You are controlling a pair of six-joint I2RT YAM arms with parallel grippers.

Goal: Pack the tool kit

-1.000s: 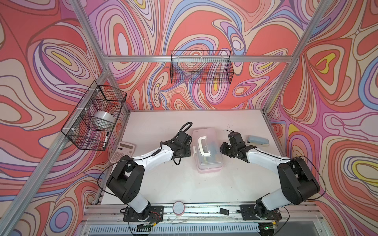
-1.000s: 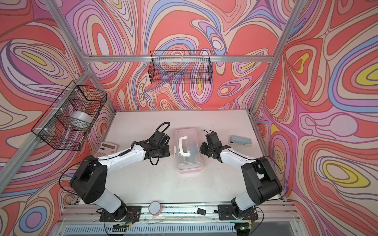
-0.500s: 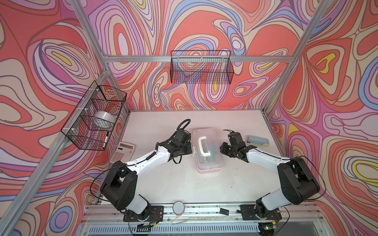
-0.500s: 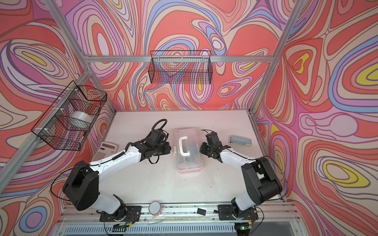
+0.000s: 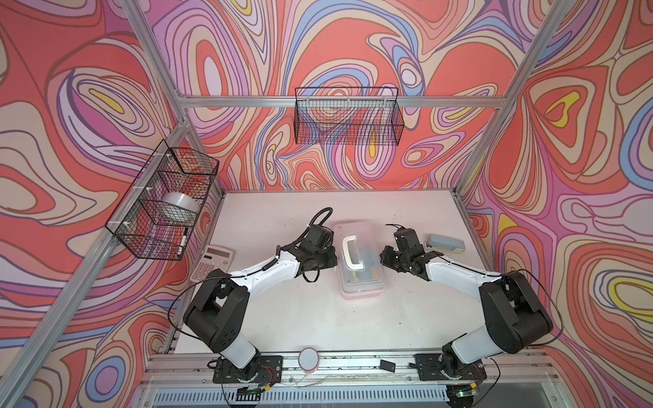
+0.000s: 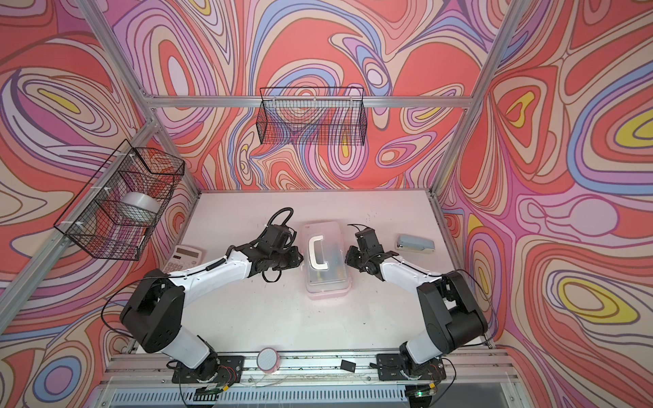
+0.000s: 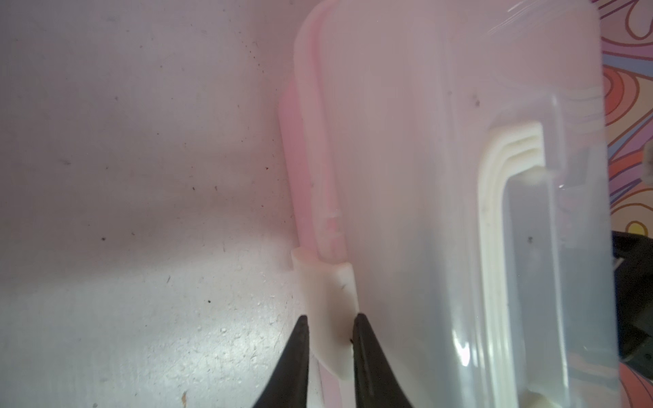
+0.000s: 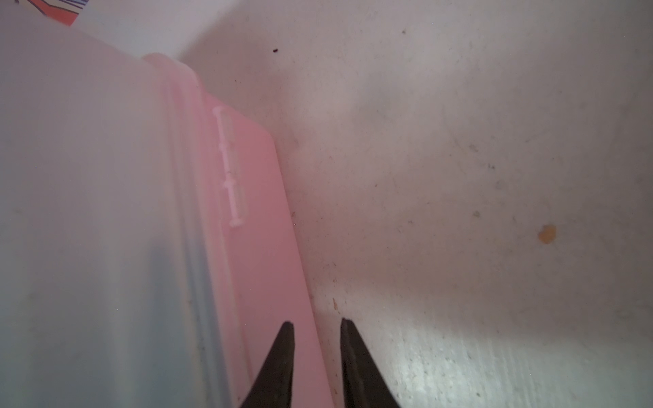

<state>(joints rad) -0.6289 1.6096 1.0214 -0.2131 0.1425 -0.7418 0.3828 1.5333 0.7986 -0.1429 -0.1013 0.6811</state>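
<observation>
Tool kit box (image 5: 367,277) sits mid-desk, long axis running near to far. Translucent lid closed over the pink base (image 8: 261,212), white handle (image 5: 348,252) flat on top. Dim dark and yellowish shapes show through the lid; too blurred to name.

Left gripper (image 7: 329,319) is at the box's left side, closed on the white latch (image 7: 325,282), one fingertip against each side of it.

Right gripper (image 8: 314,322) is at the box's right side, jaws narrowly apart and straddling the base's edge. One tip is over the pink, one over the desk (image 5: 282,318). Cannot tell whether it pinches the edge.

Wire basket (image 5: 148,243) on the left wall: white round thing (image 5: 176,205) in the middle compartment, marker (image 5: 183,242) upright in the near one.

A second wire basket (image 5: 348,120) hangs on the far wall.

Loose on the desk: calculator (image 5: 212,263) at the left edge, blue-grey stapler (image 5: 445,243) far right.
</observation>
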